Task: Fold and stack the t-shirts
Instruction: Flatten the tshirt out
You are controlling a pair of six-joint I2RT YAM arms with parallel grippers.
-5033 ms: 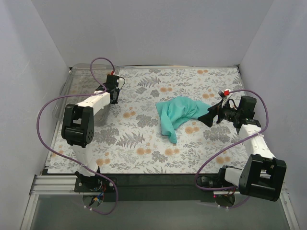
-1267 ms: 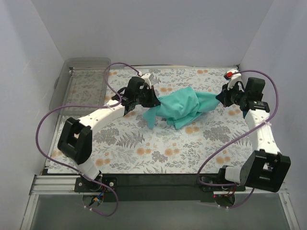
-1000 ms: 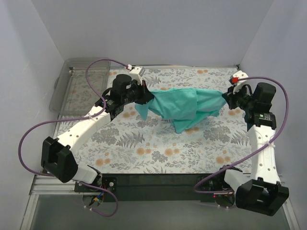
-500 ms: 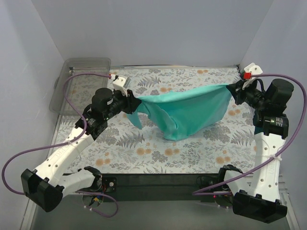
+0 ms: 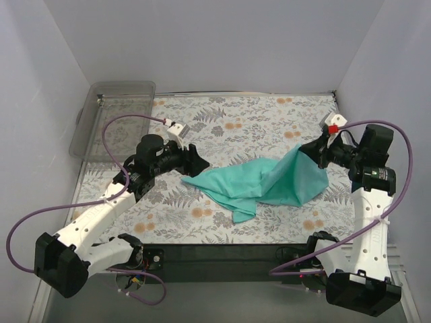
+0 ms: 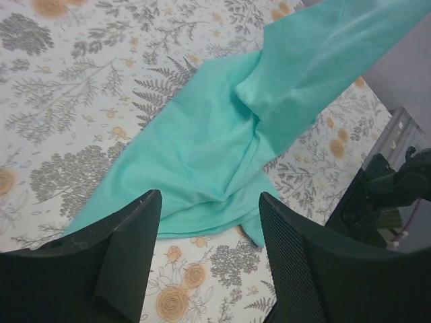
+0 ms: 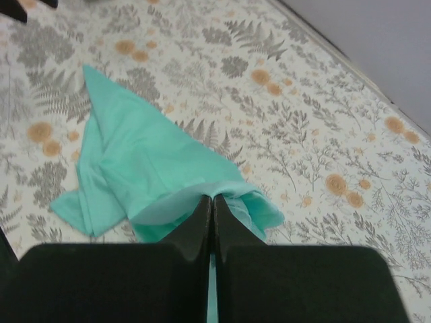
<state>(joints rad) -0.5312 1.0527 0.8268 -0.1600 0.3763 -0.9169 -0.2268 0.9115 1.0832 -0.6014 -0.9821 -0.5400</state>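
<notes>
Top: teal t-shirt [image 5: 259, 185] lies crumpled on the floral surface [image 5: 269, 114], centre-right, with the right jaws holding its right corner lifted.
Left wrist: left jaws wide open, gripping nothing, t-shirt just beyond them.
Right wrist: right jaws closed, pinching the t-shirt edge.

Open table [image 5: 269, 114] behind t-shirt [image 5: 269, 187]; bin [image 5: 118, 86] far left

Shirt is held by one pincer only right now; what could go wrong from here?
1. Only the right pincer pinches the shirt; the left pincer is open, so pulling may drag it rather than spread it.
2. The cloth lies twisted and bunched; folding now would likely lock in creases.
</notes>
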